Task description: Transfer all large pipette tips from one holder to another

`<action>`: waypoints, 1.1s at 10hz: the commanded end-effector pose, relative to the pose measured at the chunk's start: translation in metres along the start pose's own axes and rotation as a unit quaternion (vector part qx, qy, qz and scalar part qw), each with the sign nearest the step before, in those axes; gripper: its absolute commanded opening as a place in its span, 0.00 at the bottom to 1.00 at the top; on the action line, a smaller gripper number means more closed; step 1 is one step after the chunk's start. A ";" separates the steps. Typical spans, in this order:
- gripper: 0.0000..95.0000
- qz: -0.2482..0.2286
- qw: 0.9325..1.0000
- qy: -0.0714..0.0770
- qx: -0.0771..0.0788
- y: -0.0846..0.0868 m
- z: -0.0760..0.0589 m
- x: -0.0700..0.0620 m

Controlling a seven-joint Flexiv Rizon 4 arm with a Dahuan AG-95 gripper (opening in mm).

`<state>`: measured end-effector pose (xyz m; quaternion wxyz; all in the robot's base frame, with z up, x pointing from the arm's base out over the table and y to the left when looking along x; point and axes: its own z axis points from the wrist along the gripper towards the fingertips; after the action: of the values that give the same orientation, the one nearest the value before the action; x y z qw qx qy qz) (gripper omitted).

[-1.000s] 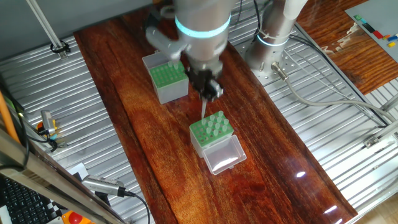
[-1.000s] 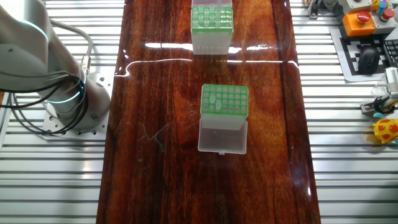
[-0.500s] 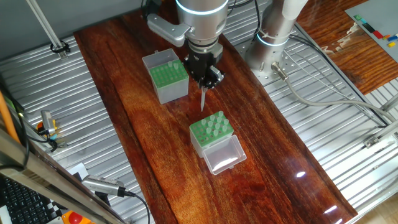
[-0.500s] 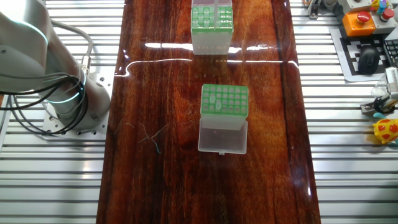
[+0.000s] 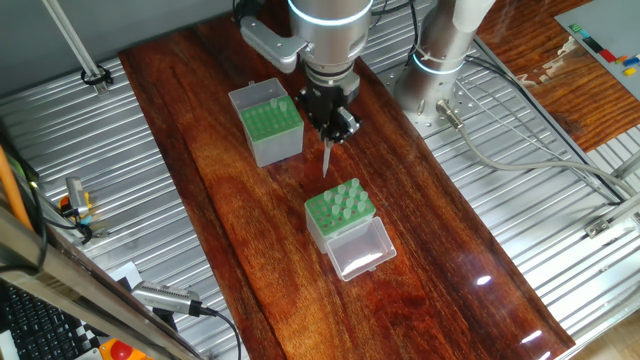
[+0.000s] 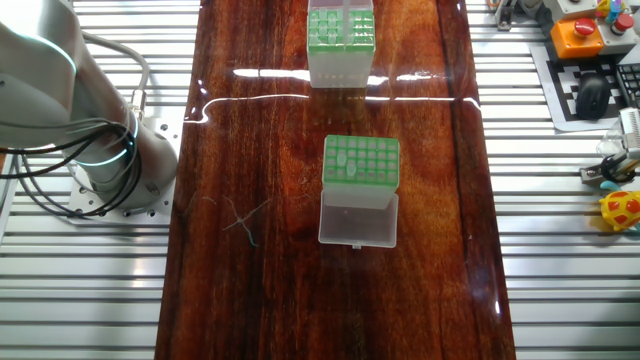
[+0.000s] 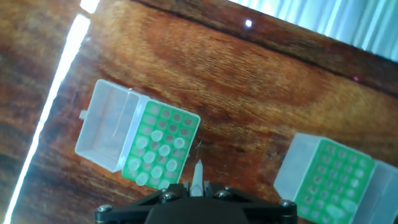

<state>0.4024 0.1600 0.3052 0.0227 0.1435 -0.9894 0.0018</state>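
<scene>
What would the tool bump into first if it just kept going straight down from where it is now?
Probably bare table. The tool holds a pipette tip pointing down between the clear-sided box and the grey-sided box, though depth is hard to judge.

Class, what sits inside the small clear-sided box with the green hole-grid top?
The small clear-sided box with the green grid top holds pale conical pipette tips upright in some holes, wide tops showing. Their lower ends are hidden beneath the grid.

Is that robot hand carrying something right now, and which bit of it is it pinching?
Yes: the hand holds one pipette tip by its wider top end, its point hanging down above the table.
</scene>
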 end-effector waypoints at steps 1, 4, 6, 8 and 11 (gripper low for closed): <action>0.00 -0.048 0.999 -0.005 -0.003 -0.038 -0.008 0.029; 0.00 -0.062 0.998 -0.013 -0.001 -0.052 -0.010 0.047; 0.00 -0.042 0.999 -0.019 -0.001 -0.052 -0.010 0.047; 0.00 -0.019 1.000 -0.020 -0.003 -0.052 -0.010 0.047; 0.00 -0.019 1.000 -0.022 0.003 -0.059 -0.011 0.050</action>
<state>0.3691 0.0903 0.3176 -0.0130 0.1751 -0.9844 -0.0082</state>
